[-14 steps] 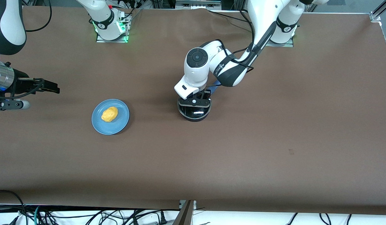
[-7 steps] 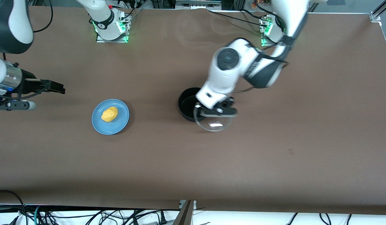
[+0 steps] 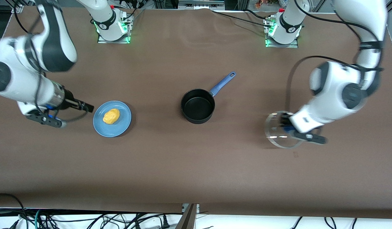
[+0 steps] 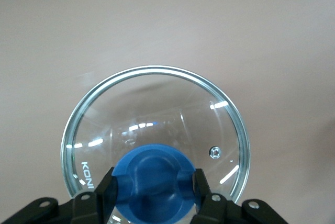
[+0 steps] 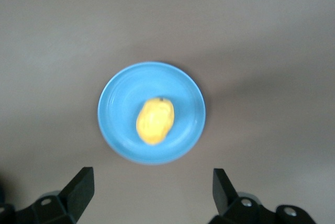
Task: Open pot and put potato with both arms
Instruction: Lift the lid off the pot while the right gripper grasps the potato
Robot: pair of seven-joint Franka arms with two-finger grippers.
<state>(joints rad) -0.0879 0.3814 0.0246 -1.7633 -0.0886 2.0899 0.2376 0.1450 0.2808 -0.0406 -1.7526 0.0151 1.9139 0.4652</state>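
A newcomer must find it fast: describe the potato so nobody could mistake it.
Start at the black round saucepan with the long blue handle, open at the table's middle. Toward the right arm's end lies a flat blue plate. On it rests the small lumpy yellow-orange potato, the only yellow thing on the table.

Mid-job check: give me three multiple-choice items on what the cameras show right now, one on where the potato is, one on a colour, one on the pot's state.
1. Where is the potato?
A. in the pot
B. on the blue plate
C. in the right gripper

2. What colour is the lid's knob?
A. red
B. black
C. blue

3. What state is the pot in?
A. open and empty
B. covered
C. tipped over

Answers:
1 B, it lies on the plate, with the right gripper open above it.
2 C, the left wrist view shows a blue knob clamped in the left gripper.
3 A, the lid is held off toward the left arm's end of the table and the pot's inside is bare.
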